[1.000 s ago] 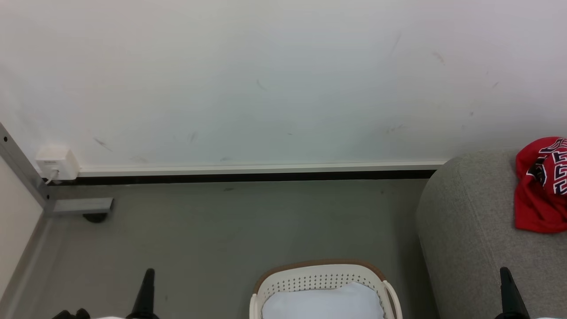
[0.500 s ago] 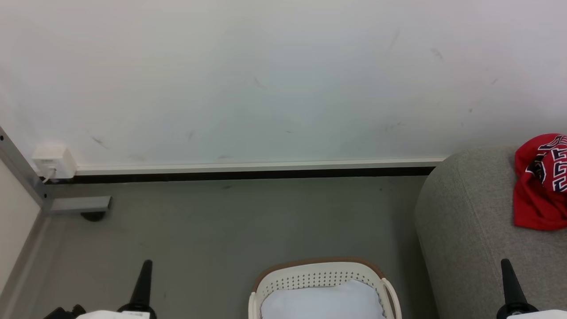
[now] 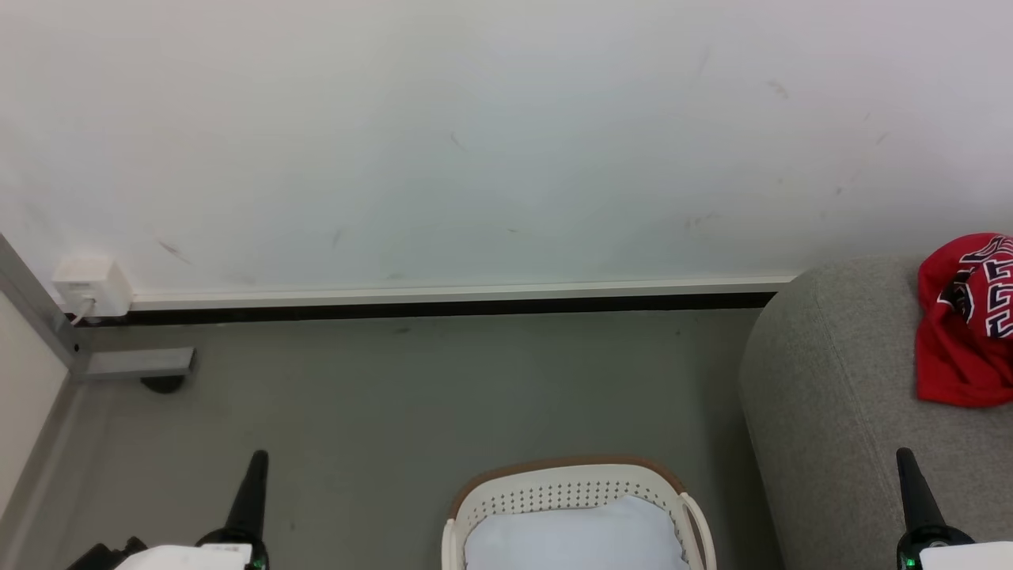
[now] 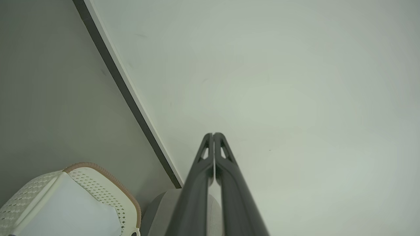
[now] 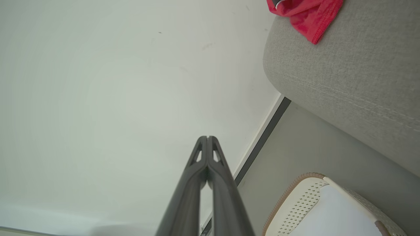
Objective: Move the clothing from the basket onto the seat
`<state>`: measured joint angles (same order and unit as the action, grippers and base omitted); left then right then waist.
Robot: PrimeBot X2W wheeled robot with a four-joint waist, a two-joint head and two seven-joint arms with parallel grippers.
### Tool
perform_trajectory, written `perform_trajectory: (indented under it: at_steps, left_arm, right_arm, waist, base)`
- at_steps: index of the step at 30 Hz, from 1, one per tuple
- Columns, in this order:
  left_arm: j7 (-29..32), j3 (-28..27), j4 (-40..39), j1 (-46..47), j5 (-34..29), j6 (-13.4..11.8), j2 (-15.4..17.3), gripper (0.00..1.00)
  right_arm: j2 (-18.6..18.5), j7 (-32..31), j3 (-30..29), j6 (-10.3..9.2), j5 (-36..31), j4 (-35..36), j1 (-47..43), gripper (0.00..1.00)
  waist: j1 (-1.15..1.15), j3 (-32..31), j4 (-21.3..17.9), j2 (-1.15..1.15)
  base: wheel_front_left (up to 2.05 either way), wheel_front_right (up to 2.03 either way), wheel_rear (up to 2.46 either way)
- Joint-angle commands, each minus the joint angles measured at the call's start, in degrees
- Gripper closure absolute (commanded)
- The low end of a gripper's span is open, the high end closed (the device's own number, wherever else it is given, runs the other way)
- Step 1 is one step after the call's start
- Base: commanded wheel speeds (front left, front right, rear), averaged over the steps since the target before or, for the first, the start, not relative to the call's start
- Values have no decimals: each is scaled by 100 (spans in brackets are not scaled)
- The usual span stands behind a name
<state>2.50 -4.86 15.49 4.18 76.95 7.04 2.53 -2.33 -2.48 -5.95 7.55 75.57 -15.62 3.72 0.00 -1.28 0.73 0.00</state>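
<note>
Currently the bright red jersey with black-and-white block numerals [image 3: 961,332] is lying crumpled on the large light grey fabric sofa [image 3: 831,396], just inside its rounded arm. It is lying well apart from the small cream-white perforated plastic basket with the brown rim [image 3: 570,497]. The basket is sitting on the grey floor [image 3: 435,396] beside the sofa arm. A pale blue-white soft-looking mass [image 3: 574,538] is lying inside the basket. It is possibly a liner or another cloth; I cannot tell from these angles, nor whether more clothing is waiting underneath.

Handling, judged: the jersey is looking thin, limp and light. It will be draping and sagging rather than holding shape, and it is not fragile. The best purchase would be a pinch on a raised fold or bunched edge, since flat cloth on upholstery is giving fingers little to bite. Anything soft in the basket is calling for the same: pinch a high crease and lift it clear of the rim.

Pose: the left hand [image 4: 213,135] and the right hand [image 5: 207,137] are hanging low on either side of the basket, fingers pointing toward the white wall [image 3: 475,119]. Both are clenched, fingers pressing together along their length and gripping nothing.
</note>
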Motion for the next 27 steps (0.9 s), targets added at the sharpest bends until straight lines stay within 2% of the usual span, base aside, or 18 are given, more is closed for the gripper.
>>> perform_trajectory:
  at_steps: [1,27]
  left_arm:
    - [42,-33,-54,90,168,18,47,100]
    - [343,-157,-101,240,1252,52,53,100]
  right_arm:
    - [-64,-43,-22,-8,168,57,127,100]
    - [-73,-347,-69,-11,1336,118,287,100]
  waist:
    - [0,5,-3,0]
    - [0,96,-54,0]
  base:
    - [0,0,0]
    - [0,0,0]
